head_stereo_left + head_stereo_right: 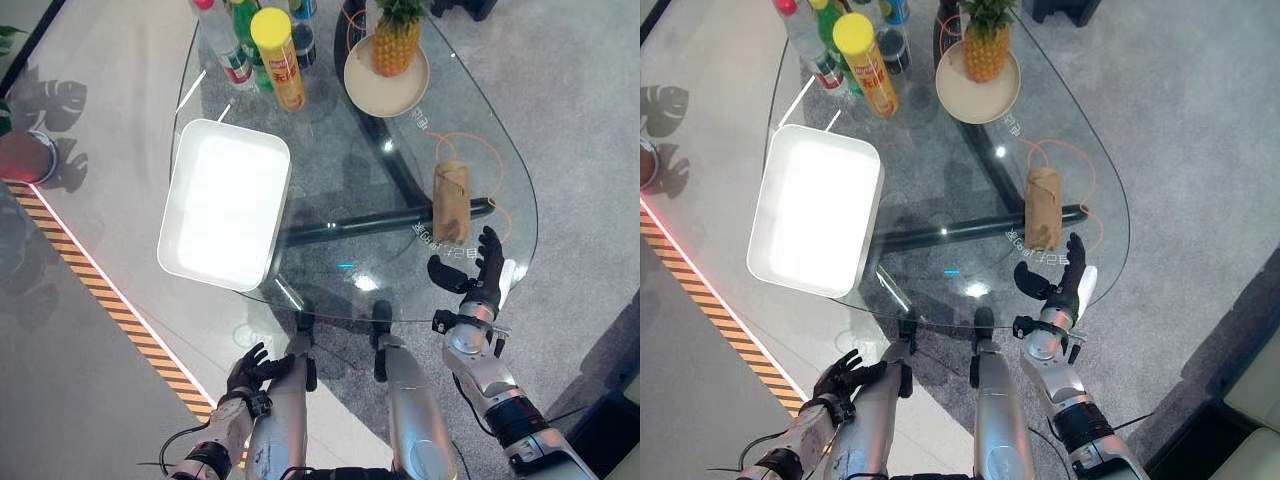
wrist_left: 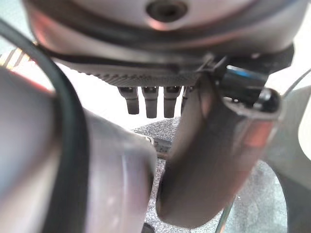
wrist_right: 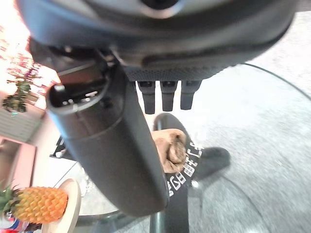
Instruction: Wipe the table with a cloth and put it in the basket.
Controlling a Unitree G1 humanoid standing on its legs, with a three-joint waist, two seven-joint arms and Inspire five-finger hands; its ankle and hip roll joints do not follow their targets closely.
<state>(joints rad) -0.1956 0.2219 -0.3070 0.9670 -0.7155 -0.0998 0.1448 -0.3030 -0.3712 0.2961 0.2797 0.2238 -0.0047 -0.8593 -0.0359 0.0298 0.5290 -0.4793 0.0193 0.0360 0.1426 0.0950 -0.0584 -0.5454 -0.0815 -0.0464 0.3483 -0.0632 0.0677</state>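
Only the right hand is in play above one rounded-triangle clear glass table [image 1: 330, 215], the biggest thing in front of the robot. On its left part sits a white rectangular plastic basket [image 1: 225, 203], empty. At the far edge stand a pineapple on a round beige plate [image 1: 386, 75], a yellow-capped tube can [image 1: 279, 58] and a cluster of drink bottles [image 1: 235, 45]. The tan cloth, rolled into a short cylinder [image 1: 451, 202], lies on the glass near the right edge, well apart from the basket.

The risk I see is at the pick-up: the roll sits close to the rim, so a push from the near side could send it rolling or sliding across the smooth glass, or a loose pinch could let it unroll.

The right hand [image 1: 484, 271] is raised at the near right edge, just short of the cloth, palm turned inward, fingers straight and spread from the thumb, holding nothing. The left hand [image 1: 252, 369] hangs low below the table's near edge, fingers loosely relaxed and empty.
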